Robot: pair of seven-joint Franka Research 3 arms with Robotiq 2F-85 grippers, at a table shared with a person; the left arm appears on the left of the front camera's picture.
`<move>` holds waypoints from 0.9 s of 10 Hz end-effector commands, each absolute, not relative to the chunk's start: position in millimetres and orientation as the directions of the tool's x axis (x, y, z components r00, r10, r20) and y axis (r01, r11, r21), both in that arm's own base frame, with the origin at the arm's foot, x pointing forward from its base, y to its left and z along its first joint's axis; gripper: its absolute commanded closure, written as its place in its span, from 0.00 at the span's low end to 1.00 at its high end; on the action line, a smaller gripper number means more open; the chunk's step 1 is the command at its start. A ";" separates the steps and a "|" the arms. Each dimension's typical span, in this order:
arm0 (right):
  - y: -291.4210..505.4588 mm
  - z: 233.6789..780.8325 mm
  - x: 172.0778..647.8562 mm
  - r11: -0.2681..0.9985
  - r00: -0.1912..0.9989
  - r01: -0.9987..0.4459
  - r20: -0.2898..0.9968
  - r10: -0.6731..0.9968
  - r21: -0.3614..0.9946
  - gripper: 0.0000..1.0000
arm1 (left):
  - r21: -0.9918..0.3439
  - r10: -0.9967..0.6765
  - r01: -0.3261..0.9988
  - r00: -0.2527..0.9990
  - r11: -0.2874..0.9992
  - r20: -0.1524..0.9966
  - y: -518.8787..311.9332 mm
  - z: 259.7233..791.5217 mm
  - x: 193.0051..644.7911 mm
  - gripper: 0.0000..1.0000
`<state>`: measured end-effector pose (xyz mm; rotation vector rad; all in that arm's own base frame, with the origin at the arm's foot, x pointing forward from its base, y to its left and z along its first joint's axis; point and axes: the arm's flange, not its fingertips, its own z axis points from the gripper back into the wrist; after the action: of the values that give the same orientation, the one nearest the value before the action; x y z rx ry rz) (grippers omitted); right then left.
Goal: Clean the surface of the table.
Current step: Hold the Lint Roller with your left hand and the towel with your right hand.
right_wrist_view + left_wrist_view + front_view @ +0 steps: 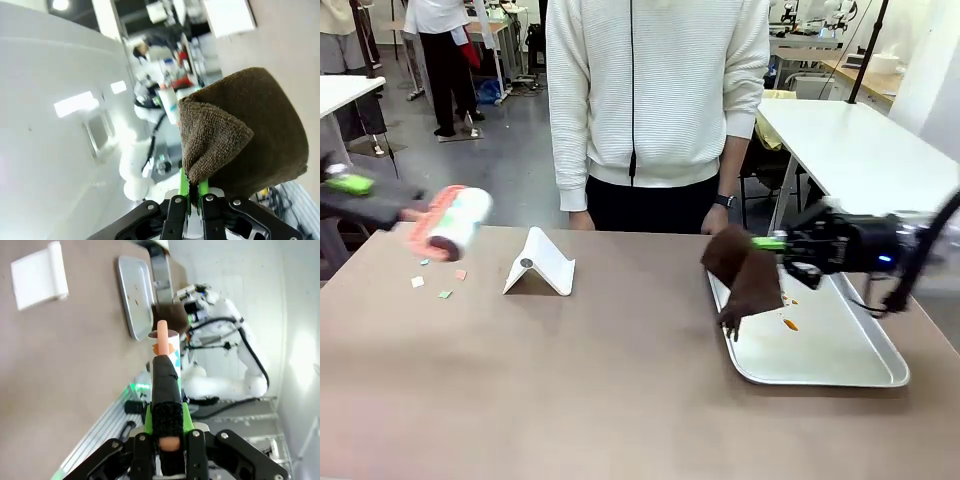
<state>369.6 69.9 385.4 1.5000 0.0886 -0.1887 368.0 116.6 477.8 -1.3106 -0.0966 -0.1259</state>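
Observation:
At the far left, my left gripper (355, 188) is shut on the dark handle of a lint roller (452, 222), whose white and pink roll is held well above the brown table (620, 380). In the left wrist view the gripper (168, 432) clamps the black-wrapped handle and the roller (167, 347) points away. A few small paper scraps (445, 294) lie on the table below the roll. My right gripper (775, 243) is shut on a brown cloth (748, 275) that hangs over the left rim of the metal tray (860, 375). In the right wrist view the cloth (245, 135) bulges above the shut gripper (194, 196).
A white folded stand (540, 262) sits on the table between the roller and the tray. Orange smears (790, 324) mark the tray's floor. A person (655, 100) stands at the far edge, hands down by the table. A white-topped table (860, 150) is behind at the right.

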 end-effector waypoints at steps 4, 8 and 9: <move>-76.2 401.2 325.8 -0.039 0.931 0.125 -0.131 -0.341 0.991 1.00 | -0.956 0.009 0.196 0.979 0.217 0.202 245.1 456.6 328.5 1.00; -182.8 367.8 324.5 -0.108 0.909 0.049 -0.089 -0.407 0.993 1.00 | -0.969 0.190 0.230 0.951 0.094 0.244 316.3 410.9 284.7 1.00; -191.5 359.1 320.4 -0.119 0.899 0.018 -0.068 -0.433 0.993 1.00 | -0.986 0.236 0.154 0.958 0.066 0.165 323.7 397.8 285.4 1.00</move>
<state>312.7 -182.9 367.4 1.6198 -0.2734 -0.4550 275.8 318.6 399.6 -1.4589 -0.3025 0.0455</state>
